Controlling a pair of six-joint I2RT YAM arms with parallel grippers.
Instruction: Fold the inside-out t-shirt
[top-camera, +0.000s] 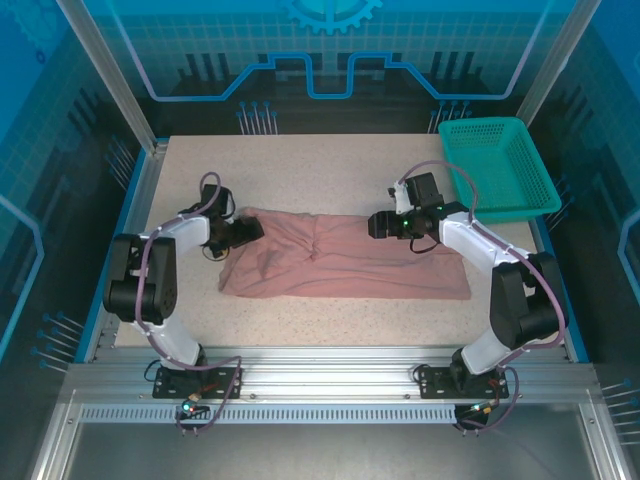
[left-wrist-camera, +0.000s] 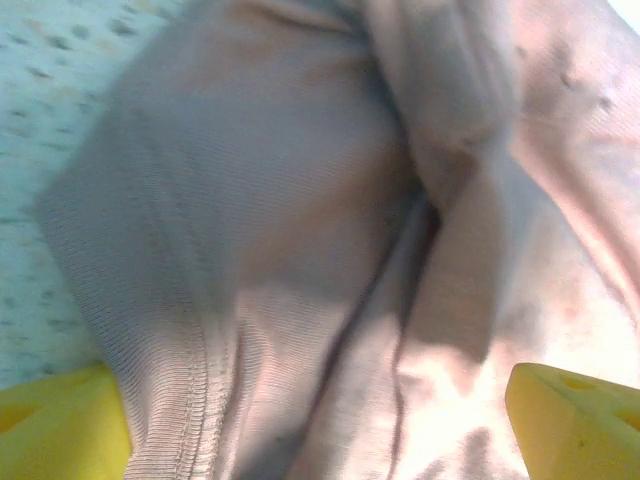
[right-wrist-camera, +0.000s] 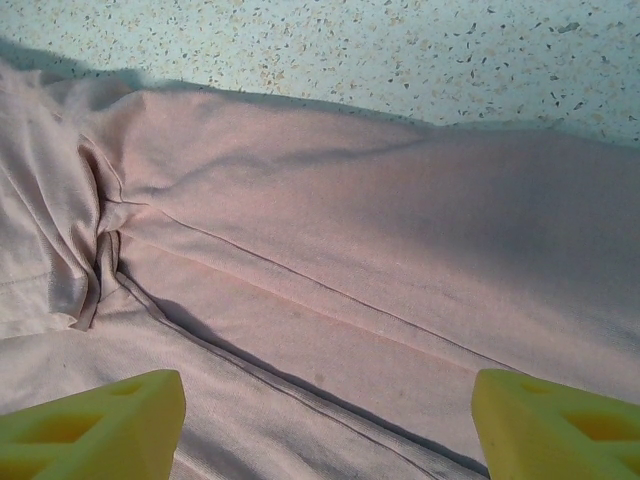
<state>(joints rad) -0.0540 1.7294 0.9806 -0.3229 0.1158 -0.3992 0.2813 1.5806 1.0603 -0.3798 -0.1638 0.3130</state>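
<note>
The left gripper (top-camera: 248, 230) and the right gripper (top-camera: 375, 225) are both open and hold nothing. The t-shirt (top-camera: 340, 262) lies just under them on the worktop (top-camera: 350, 170). I think each must pinch an end next and fold it over.

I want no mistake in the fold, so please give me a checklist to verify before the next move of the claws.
1. Left claw open over the t-shirt: ok.
2. Right claw open over the t-shirt: ok.
3. The t-shirt lies smooth: not ok, creased at the middle.
4. The t-shirt wholly on the table: ok.
5. Teal basket apart from the t-shirt: ok.
6. Fingertips touching cloth: left likely, right no.
</note>
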